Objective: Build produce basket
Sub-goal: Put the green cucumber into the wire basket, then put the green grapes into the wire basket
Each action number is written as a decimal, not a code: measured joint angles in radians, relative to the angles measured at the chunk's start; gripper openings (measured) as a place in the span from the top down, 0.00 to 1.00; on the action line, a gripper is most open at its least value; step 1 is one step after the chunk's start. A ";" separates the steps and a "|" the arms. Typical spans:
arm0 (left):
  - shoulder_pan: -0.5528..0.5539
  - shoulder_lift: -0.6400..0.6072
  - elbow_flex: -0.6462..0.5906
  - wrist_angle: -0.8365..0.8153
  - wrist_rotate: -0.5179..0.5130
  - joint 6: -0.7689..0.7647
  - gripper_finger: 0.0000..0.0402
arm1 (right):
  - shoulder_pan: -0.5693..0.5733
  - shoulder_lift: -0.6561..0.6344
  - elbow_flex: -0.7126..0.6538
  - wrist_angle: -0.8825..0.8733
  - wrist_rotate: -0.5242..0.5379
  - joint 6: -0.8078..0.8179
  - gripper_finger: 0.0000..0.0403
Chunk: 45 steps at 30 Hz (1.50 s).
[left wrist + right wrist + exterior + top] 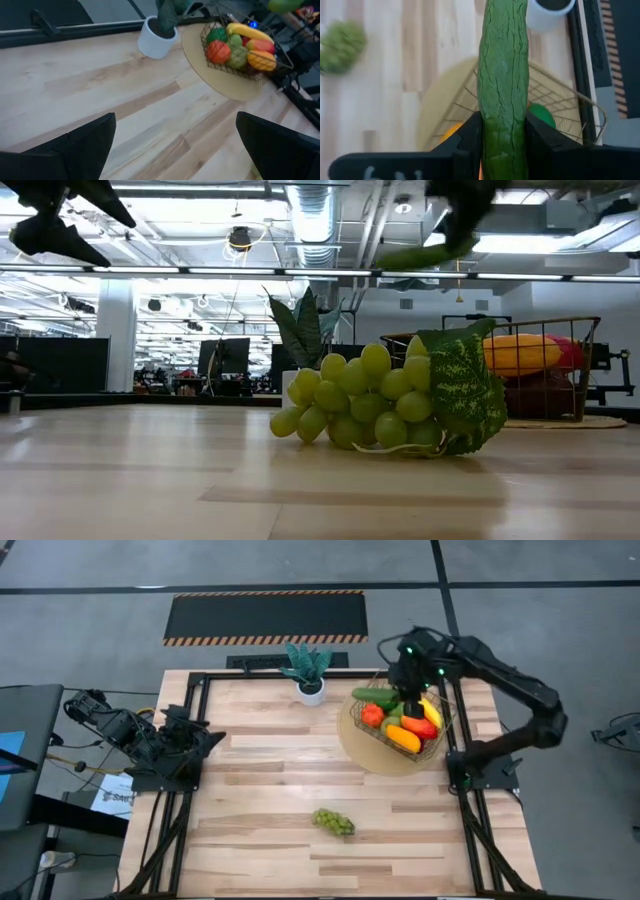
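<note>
Gold-coloured square wire-mesh basket (440,730) sitting on a round tan mat (365,752) toward the far right of the pale wooden slatted table (270,790), just beside the spiky green plant in a white pot (309,675). Inside the basket, packed close together: a curved yellow banana (432,712) along the right-hand side, an orange-red pepper (420,727) beside it, an orange-yellow oblong fruit (404,738) at the near edge, a round reddish-orange fruit (372,715) on the left, and a green pear (393,713) tucked among them. From the left wrist camera, same load visible: banana across the top of the pile, reddish-orange round fruit next to a green piece (217,35), all within the wire walls.

Right gripper (407,692) poised over the far edge of the basket, clenched around a long dark-green bumpy cucumber (503,80); in the right wrist picture, cucumber pinned between both dark fingers (470,137) and pointing out above the basket rim (565,95) and mat. In the overhead picture, cucumber (376,695) lying crosswise above the basket's far-left corner; whether touching the produce below, impossible to tell.

Bunch of pale green grapes (334,822) with a leaf, alone on the bare wood near the table's front middle, well apart from the basket; large in the foreground of the table-level picture (385,402).

Left gripper (200,737) parked at the table's left edge, fingers spread wide and holding nothing.
</note>
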 joint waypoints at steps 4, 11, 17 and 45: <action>0.000 0.000 0.000 0.000 -0.027 -0.016 0.01 | -0.084 -0.117 -0.255 0.228 0.000 -0.081 0.69; 0.000 0.000 0.000 -0.003 -0.059 -0.040 0.01 | -0.146 -0.123 -0.465 0.328 -0.027 -0.173 0.65; 0.000 0.000 0.000 -0.004 -0.062 -0.057 0.01 | -0.152 -0.074 -0.531 0.344 -0.027 -0.280 0.66; 0.000 0.000 0.000 -0.046 -0.068 -0.086 0.01 | -0.143 0.007 -0.413 0.357 0.064 -0.325 0.34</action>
